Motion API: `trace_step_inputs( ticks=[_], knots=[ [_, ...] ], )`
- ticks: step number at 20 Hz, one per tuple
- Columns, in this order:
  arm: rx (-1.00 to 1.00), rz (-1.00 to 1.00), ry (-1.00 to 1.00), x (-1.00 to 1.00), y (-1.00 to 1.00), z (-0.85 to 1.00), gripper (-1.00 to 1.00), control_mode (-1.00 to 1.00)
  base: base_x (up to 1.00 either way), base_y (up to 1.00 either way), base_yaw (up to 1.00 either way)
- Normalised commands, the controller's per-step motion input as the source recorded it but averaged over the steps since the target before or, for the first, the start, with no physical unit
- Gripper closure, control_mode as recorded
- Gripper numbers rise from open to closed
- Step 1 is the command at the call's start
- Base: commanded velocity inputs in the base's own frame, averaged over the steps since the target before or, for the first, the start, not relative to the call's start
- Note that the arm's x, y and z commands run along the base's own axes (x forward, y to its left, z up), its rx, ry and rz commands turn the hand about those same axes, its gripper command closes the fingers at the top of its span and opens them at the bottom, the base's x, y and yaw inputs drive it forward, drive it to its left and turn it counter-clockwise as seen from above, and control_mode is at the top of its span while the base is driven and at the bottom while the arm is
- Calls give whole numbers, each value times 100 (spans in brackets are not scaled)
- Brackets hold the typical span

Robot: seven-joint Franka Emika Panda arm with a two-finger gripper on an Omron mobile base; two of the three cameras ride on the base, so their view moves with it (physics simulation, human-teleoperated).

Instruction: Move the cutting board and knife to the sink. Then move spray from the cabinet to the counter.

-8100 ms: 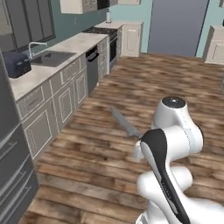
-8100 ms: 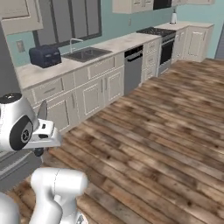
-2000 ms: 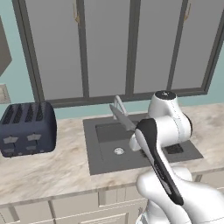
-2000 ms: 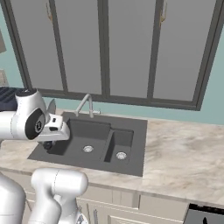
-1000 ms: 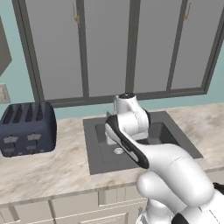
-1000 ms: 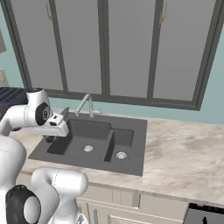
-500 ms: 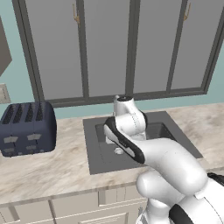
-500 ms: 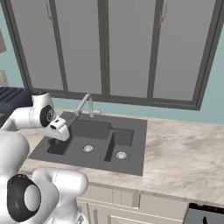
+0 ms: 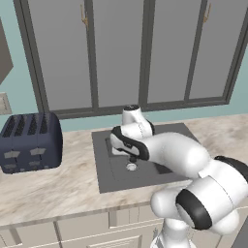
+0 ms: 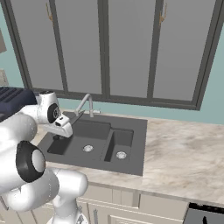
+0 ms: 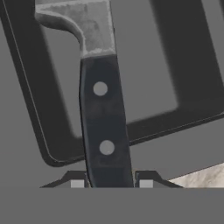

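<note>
Gripper now lower over sink, clamped on knife handle per hand cam.

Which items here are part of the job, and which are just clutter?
Job:
- knife, gripped by its handle in the gripper
- sink, right beneath it
- counter

Clutter:
- toaster on the counter
- faucet
- panelled cabinets below

knife tip beyond top edge
</note>
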Motion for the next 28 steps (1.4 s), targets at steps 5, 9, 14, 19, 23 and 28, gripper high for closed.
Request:
trace_step_inputs(
  ticks=[5, 9, 14, 19, 23, 28],
  knots=[
    [-1, 1, 2, 31, 23, -36, 100, -100, 0, 0, 0],
    [-4, 3, 0, 10, 25, -47, 100, -100, 0, 0, 0],
    [-2, 4, 0, 1, 21, -42, 100, -100, 0, 0, 0],
    [0, 1, 0, 2, 6, -17, 100, -100, 0, 0, 0],
    [0, 0, 0, 0, 0, 0, 100, -100, 0, 0, 0],
    [0, 0, 0, 0, -3, -3, 100, -100, 0, 0, 0]
  ],
)
